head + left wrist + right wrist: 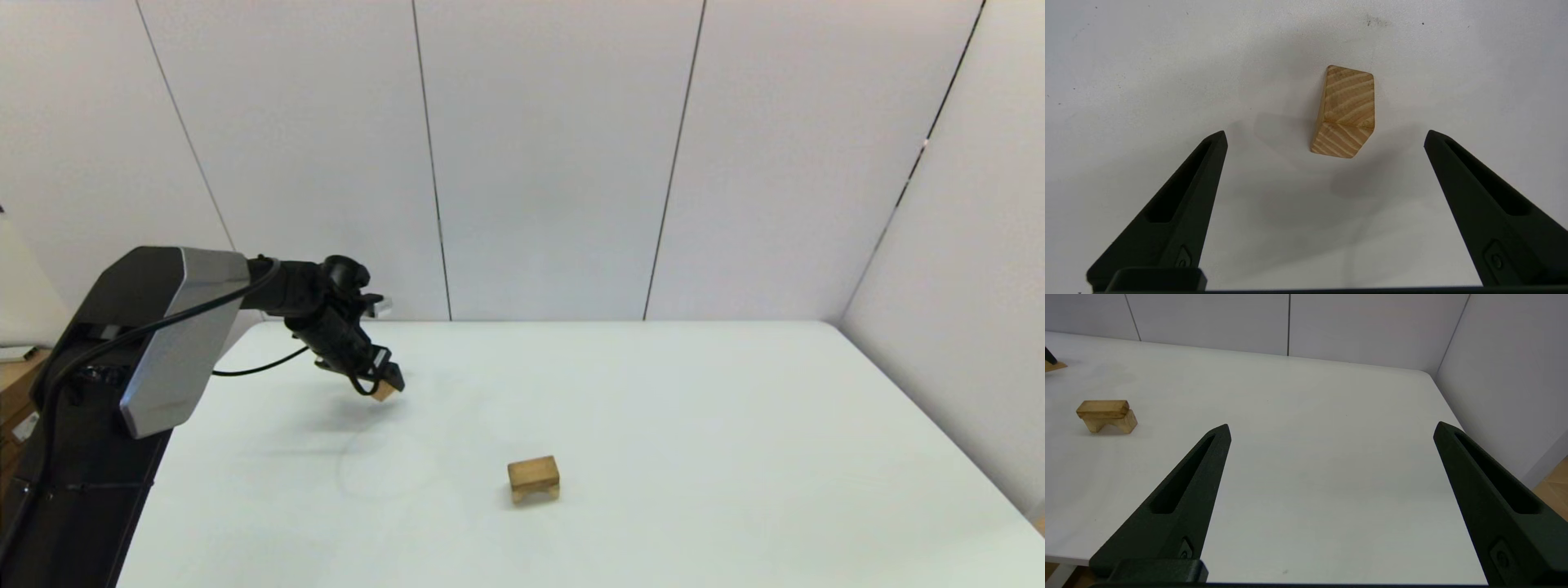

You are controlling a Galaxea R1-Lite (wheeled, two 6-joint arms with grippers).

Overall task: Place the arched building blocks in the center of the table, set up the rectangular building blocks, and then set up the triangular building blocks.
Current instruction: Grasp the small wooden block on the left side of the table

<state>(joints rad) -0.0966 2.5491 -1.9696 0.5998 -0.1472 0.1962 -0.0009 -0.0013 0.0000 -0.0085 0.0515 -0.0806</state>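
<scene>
Arch (534, 483) stands on its two legs near the middle of the table (735, 425), slab (532, 469) laid flat on top of it; right wrist view shows the same stack, slab sitting square across the arch

So steps one and two look done. Step in hand, as I read it: the wedge

Wedge (1344, 112) lies on the table off toward the left far side, well apart from the stack. In the head view only a sliver of it shows under the left gripper (390, 384)

Left gripper is over the wedge, pointing down at it. Jaws wide open, holding nothing. Wedge sits between the fingers in the wrist view but clear of both, slightly nearer one side. The tips are still a few centimetres above the table

Right gripper (1331, 430) is parked off to the right side, fingers spread wide, empty, looking across the table at the stack

Next move needs:
- come down so the fingers straddle the wedge, centre it first
- close on two parallel faces, not the sloped ones, or it'll squirt out
- lift, carry to the stack, set flat base down on the slab, peak up
- slab is only resting loose on the arch, so release gently; a sideways nudge could shift it
</scene>
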